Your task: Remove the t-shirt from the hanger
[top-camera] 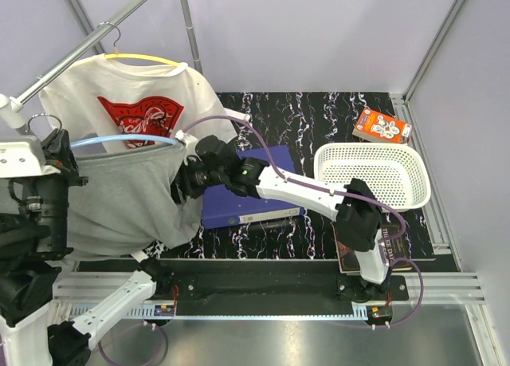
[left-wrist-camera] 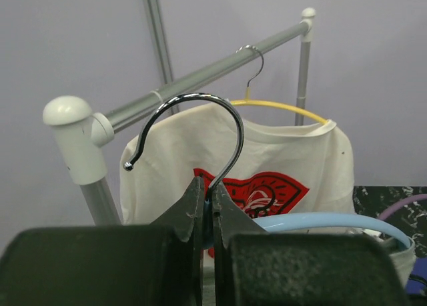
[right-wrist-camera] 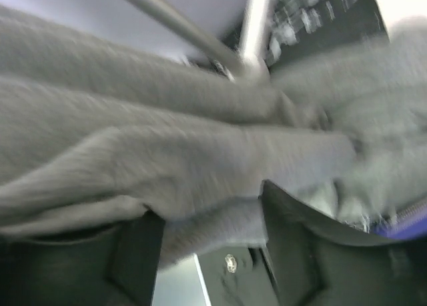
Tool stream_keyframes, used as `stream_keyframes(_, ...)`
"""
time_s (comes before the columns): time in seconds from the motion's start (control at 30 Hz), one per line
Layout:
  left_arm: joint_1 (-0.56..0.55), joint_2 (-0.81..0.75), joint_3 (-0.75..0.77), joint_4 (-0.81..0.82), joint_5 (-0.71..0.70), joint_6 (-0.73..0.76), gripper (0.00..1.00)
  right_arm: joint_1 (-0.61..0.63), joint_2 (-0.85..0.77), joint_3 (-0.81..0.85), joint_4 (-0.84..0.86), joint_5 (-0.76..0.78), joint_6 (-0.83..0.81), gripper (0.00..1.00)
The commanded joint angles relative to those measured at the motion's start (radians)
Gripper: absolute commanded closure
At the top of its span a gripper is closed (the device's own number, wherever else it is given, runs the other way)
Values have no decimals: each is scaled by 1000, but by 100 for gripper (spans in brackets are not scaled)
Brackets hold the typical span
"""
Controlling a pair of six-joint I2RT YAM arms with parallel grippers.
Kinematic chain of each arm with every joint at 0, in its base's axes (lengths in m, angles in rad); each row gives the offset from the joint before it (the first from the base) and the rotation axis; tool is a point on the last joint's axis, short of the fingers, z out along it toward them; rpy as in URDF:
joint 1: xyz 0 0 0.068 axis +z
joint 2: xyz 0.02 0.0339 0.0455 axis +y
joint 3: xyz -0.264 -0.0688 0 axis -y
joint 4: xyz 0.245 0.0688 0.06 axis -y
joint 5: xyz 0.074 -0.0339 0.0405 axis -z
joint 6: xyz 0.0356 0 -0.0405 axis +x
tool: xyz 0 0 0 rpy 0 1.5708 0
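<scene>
status: not done imo. gray t-shirt [top-camera: 119, 198] still hangs on the blue hanger [top-camera: 119, 140]. hanger's blue arc shows bare along the top, so the neck may be partway down, can't say for sure
where it is: shirt + hanger sit at the left of the top view, in front of the rail [top-camera: 72, 55]. hook [left-wrist-camera: 227, 119] looks off the rail, held in the air
left gripper [left-wrist-camera: 210, 193]: fingers pinched together on the hook's stem, just under the curve
right gripper [right-wrist-camera: 208, 209]: jaws apart, gray cloth bunched between & over them. wrist cam is blurry, looks loose rather than pinched
what's left: get a real hold on the fabric, drag it off both hanger ends w/ the left holding steady, then put it down
other stuff: white t-shirt [top-camera: 135, 103] w/ red print on a yellow hanger [top-camera: 151, 59], hooked on the rail right behind
on the table [top-camera: 319, 119]: blue binder [top-camera: 255, 198] under the right arm, white basket [top-camera: 370, 145] to the right, small orange box [top-camera: 381, 125] behind it
in the way: white shirt is close behind, a pull could snag it. binder sits where the shirt would prob drop
</scene>
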Motion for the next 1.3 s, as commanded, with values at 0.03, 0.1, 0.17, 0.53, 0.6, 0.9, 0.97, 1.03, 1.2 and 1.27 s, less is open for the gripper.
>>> stream_keyframes(0.03, -5, -42, -75, 121, -133, 46, 100, -12, -198, -180, -106, 45, -112, 14)
stream_keyframes(0.1, -5, -52, -92, 142, -156, 54, 100, -25, -254, -264, -109, 71, -178, 3)
stream_keyframes(0.17, -5, -63, -106, 150, -168, 63, 100, -31, -336, -306, -114, 97, -222, 0)
stream_keyframes(0.53, -6, -66, -109, 155, -156, 37, 100, -80, -412, -247, 13, -21, -361, 0)
stream_keyframes(0.6, -5, -63, -103, 150, -151, 32, 100, -83, -380, -184, 27, -47, -370, 0)
stream_keyframes(0.9, -5, -52, -75, 138, -145, 29, 100, -83, -280, -136, 240, -31, -346, 10)
stream_keyframes(0.97, -5, -49, -75, 136, -147, 28, 100, -83, -257, -127, 257, -41, -329, 16)
stream_keyframes(1.03, -5, -46, -74, 129, -141, 20, 100, -81, -242, -116, 279, -45, -318, 19)
stream_keyframes(1.2, -5, -45, -65, 122, -150, 14, 100, -81, -197, -96, 349, -68, -244, 53)
stream_keyframes(1.27, -5, -46, -66, 124, -144, 5, 100, -81, -170, -73, 354, -74, -212, 64)
